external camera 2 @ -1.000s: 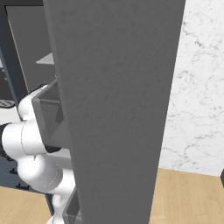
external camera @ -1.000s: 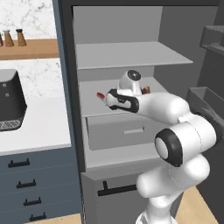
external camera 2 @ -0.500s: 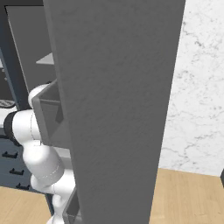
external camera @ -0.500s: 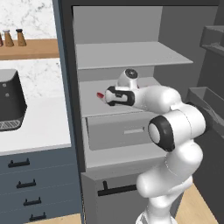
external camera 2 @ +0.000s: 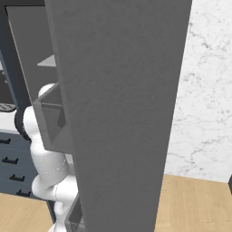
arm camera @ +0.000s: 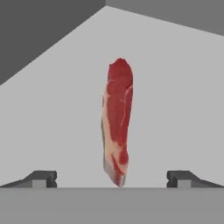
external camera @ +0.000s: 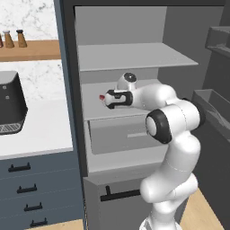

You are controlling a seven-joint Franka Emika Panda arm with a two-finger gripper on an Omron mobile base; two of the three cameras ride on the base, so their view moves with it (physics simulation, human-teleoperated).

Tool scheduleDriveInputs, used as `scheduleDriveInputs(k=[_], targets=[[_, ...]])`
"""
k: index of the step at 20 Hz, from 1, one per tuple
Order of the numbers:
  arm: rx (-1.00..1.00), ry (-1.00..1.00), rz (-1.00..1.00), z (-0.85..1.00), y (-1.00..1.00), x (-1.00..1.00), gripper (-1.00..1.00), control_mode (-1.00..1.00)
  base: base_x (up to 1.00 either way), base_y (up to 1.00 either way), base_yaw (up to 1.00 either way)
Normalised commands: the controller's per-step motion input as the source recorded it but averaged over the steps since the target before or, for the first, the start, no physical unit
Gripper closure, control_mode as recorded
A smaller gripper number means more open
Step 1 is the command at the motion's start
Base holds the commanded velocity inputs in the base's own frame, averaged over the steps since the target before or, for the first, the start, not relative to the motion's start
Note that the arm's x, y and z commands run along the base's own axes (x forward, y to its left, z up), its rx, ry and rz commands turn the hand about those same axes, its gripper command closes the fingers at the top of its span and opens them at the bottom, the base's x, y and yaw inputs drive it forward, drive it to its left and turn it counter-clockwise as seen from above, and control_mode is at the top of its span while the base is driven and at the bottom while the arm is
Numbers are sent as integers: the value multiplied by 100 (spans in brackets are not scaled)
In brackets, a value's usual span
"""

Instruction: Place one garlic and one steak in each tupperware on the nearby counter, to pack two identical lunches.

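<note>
End effector: you have it reaching into the open fridge, level with the middle shelf; its jaws stand wide apart and hold nothing.
Fingertips: in the hand view you see one low at the left and one low at the right, each well clear of the steak.
Steak: you see a flat, bright-red strip with a pale fatty edge, lying on the middle shelf, running straight away from the end effector and centred between the two tips. Its near end sits about level with the tips; whether it touches anything but the shelf, you cannot tell.
Steak from the left base view: you see just a small red bit showing past the front of the hand, on the middle shelf.
Arm: it rises from the lower right, bends at the dark elbow and stretches leftward into the fridge.
Drawer: a grey drawer sits just under the middle shelf.
Upper shelf: above the hand.
Desk: white, left of the fridge, with a black appliance on it.
Wall shelf: wooden, above the desk, carrying small shakers.
Fridge door: it blocks most of the right base view.
</note>
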Motion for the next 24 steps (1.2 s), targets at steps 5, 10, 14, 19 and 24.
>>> scheduleDriveInputs(k=[5, 10, 14, 19, 24], targets=[[0, 10, 0, -6, 18, 16, -100, -100, 0, 0, 0], [0, 18, 0, -6, 9, 18, -100, -100, 0, 0, 0], [0, 0, 0, -28, 0, 11, -100, -100, 0, 0, 0], [0, 0, 0, -33, 0, 37, -100, -100, 0, 0, 0], [0, 0, 0, -14, 0, 42, -100, -100, 0, 0, 0]])
